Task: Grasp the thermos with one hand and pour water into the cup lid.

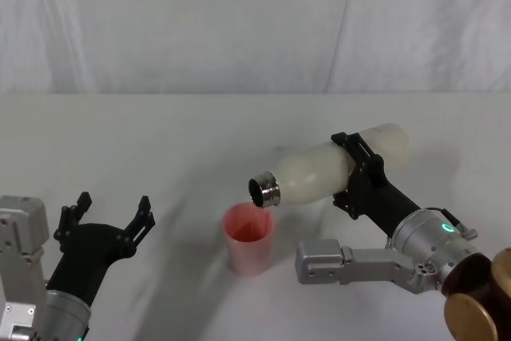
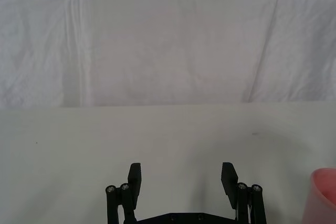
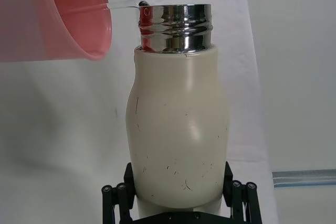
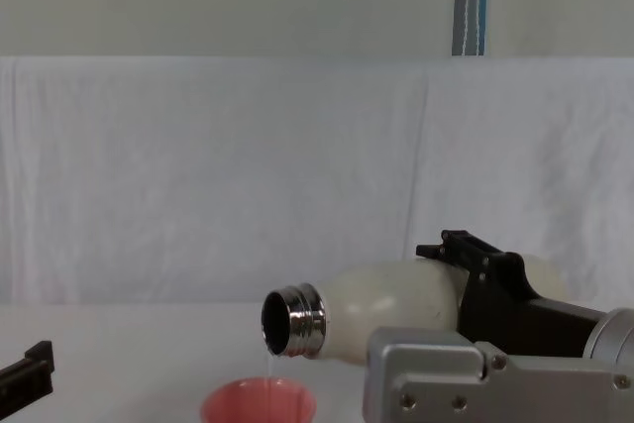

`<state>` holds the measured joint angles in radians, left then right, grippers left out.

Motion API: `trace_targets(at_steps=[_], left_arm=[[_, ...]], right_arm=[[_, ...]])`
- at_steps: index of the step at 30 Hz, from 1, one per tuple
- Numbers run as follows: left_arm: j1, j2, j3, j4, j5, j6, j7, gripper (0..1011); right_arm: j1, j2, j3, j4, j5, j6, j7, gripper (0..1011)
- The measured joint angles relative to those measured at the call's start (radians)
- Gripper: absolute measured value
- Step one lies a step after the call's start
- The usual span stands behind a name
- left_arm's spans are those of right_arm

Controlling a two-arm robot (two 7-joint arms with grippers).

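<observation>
My right gripper (image 1: 357,175) is shut on the cream-white thermos (image 1: 331,168), which lies tipped nearly flat above the table with its steel neck (image 1: 264,189) pointing left. The neck hangs just over the rim of the salmon-pink cup lid (image 1: 249,237). A thin stream of water (image 4: 268,364) falls from the thermos (image 4: 381,309) mouth into the cup lid (image 4: 260,402). In the right wrist view the thermos (image 3: 179,135) stands between the fingers, and water (image 3: 123,6) runs into the cup lid (image 3: 55,17). My left gripper (image 1: 112,213) rests open at the table's left, holding nothing.
A white cloth covers the table (image 1: 160,141) and hangs as a backdrop behind it. The cup lid's edge (image 2: 323,195) shows to one side in the left wrist view, beyond my open left gripper (image 2: 181,179).
</observation>
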<state>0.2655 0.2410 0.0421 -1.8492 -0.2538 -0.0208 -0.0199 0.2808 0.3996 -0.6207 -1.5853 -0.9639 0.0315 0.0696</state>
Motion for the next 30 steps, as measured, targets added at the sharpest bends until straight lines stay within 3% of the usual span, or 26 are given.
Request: trace_targets(at_steps=[30], left_arm=[[0.0, 0.0, 0.0, 0.0, 0.0, 0.0, 0.0, 1001]], right_arm=[[0.0, 0.002, 0.0, 0.0, -0.005, 0.0, 0.0, 952]])
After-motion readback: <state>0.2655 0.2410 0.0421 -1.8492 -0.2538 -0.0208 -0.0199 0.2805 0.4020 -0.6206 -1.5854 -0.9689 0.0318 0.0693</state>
